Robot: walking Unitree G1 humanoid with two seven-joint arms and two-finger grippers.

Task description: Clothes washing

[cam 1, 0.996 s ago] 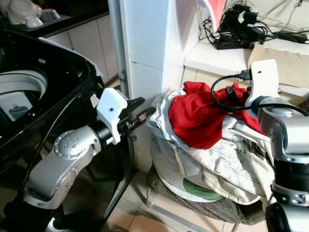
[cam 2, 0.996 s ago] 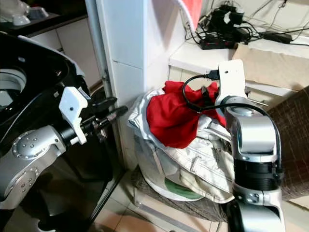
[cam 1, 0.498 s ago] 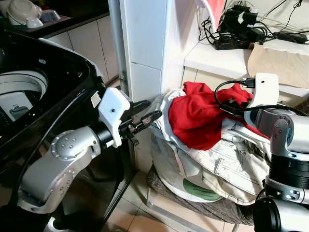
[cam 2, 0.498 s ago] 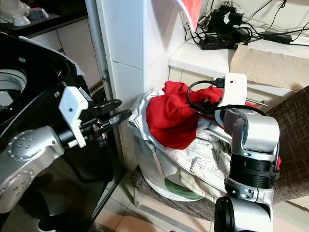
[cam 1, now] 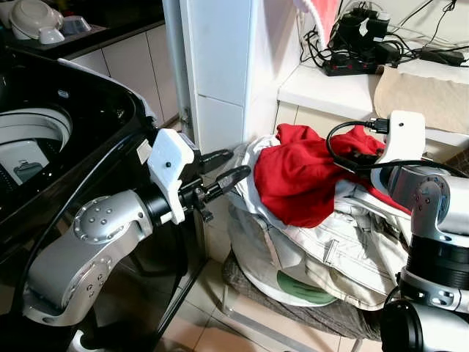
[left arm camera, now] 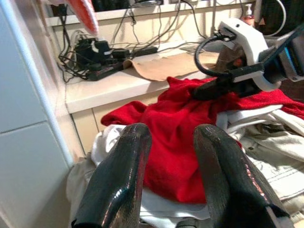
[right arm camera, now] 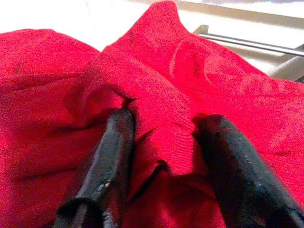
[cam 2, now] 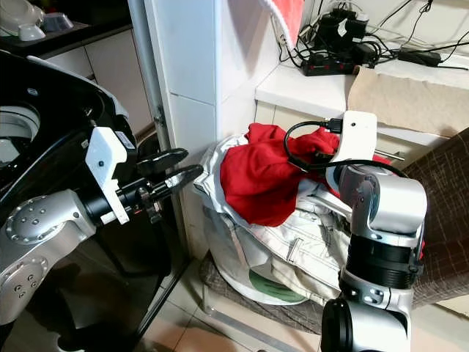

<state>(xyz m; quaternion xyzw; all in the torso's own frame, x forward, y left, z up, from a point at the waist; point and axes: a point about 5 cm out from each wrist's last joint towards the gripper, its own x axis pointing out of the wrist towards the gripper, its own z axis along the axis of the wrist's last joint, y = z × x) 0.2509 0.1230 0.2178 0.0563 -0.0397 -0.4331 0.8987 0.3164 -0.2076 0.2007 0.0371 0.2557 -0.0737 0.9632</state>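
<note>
I see the red garment [cam 1: 297, 176] lying on top of a pile of pale clothes [cam 1: 344, 246] beside the white pillar [cam 1: 220, 73]. My right gripper [right arm camera: 164, 142] is pressed into it, fingers parted around a bunched fold. My left gripper [cam 1: 223, 167] hovers open just beside the pile, near the black washing machine [cam 1: 66, 132].

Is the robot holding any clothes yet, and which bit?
Not gripped yet: the right pincer is open, its fingers pressed around a fold of the red garment. The left pincer is open and empty.
</note>
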